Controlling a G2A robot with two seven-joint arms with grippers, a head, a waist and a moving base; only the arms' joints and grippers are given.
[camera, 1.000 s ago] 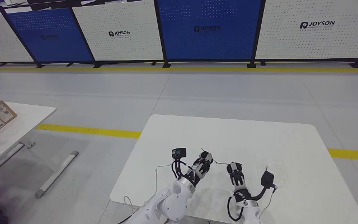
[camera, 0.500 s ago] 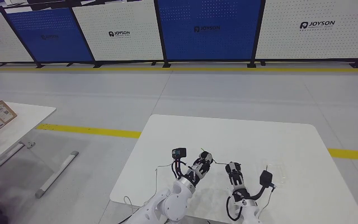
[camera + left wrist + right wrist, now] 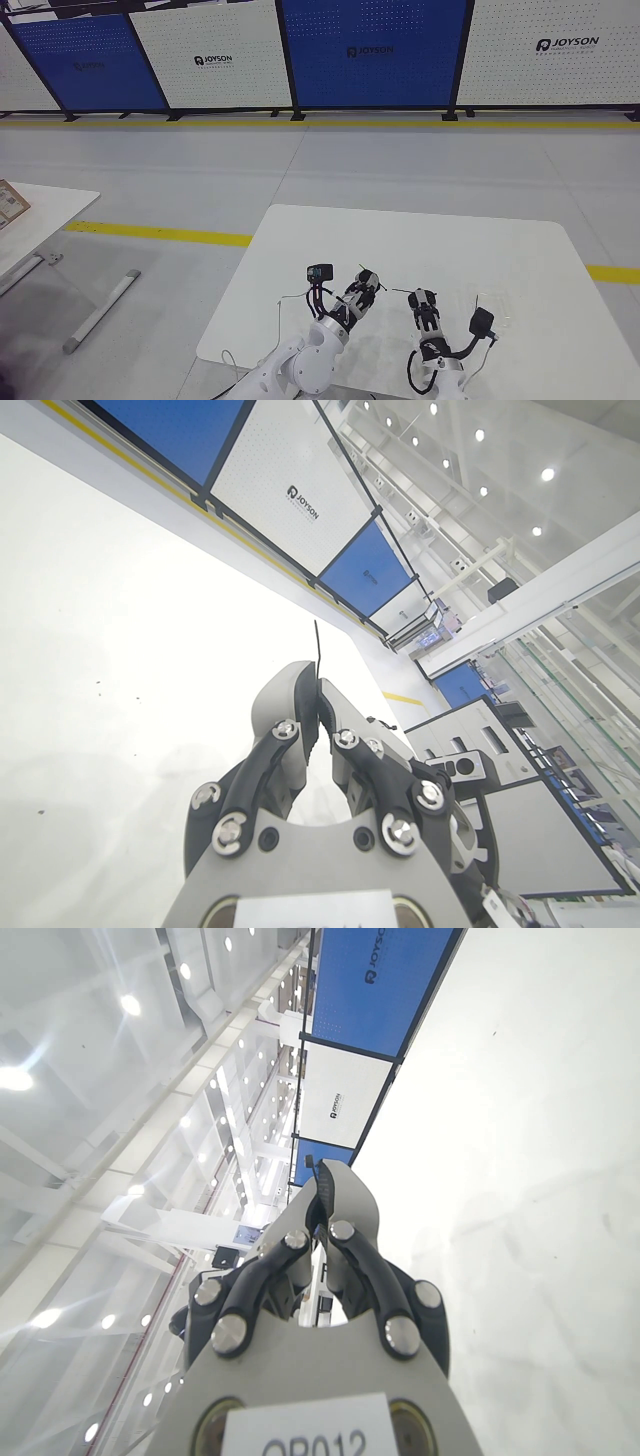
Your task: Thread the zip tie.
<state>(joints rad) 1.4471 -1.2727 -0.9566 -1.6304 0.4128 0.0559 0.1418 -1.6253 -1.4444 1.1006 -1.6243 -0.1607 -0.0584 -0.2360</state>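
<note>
Looking down from above: left gripper (image 3: 368, 283) and right gripper (image 3: 421, 297) sit close together over the near part of the white table (image 3: 400, 230). A thin dark line, the zip tie (image 3: 396, 291), reaches from the right gripper to just short of the dark end at the left one.
Axis from above: roughly side to side, gripper to gripper; too fine here to tell one end from the other.
Left wrist view: left gripper (image 3: 317, 686) is pressed together on the zip tie (image 3: 317, 645). A thin black strip stands out past the tips, in line with the fingers.
Right wrist view: right gripper (image 3: 325, 1188) is pinched tight on the zip tie (image 3: 310, 1161). A short stub with a small blocky end, likely the head, sits just beyond the tips.
Coming move: as I judge it, the free strip on the left has to be aimed into that blocky end on the right, so it turns on alignment rather than reach.
Writing: logo print on the blue and white panels (image 3: 375, 50); a printed label (image 3: 315, 1428) on the right wrist, partly cut off.
</note>
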